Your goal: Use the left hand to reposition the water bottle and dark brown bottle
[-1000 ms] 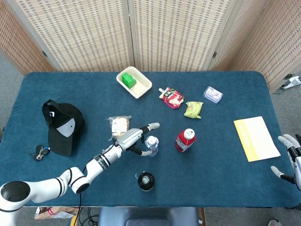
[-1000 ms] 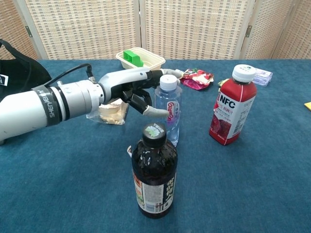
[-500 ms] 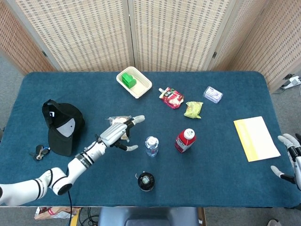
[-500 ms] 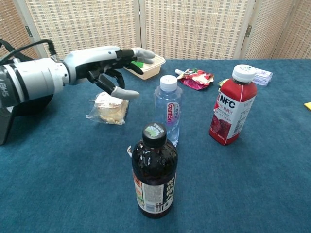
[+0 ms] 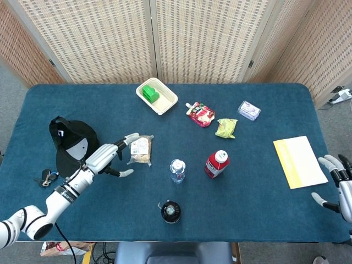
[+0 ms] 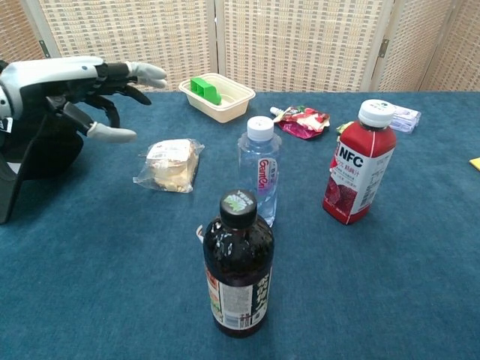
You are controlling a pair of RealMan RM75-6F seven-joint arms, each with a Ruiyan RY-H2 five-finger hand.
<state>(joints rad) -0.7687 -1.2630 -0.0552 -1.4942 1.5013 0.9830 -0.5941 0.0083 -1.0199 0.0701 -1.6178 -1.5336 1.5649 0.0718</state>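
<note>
The water bottle stands upright on the blue table, well to the right of the left hand and not touched by it. Its white cap and clear body with a pink label show plainly in the chest view. The dark brown bottle also stands upright, nearer the robot than the water bottle and further right of the left hand; in the chest view it is the closest thing, with the water bottle just behind it.

The left hand hangs above the cloth with its fingers spread and stretched forward and the thumb held apart below them; it holds nothing. A wrapped sandwich lies just beyond its fingertips, between the hand and the water bottle. A black cap sits just behind the hand on its outer side, with a bunch of keys near the forearm.

The right hand shows only at the far right edge of the head view, fingers apart and empty, close to a yellow folder.

A red juice bottle stands to the right of the water bottle. Further away from the left hand are a cream tray with a green block in it.
</note>
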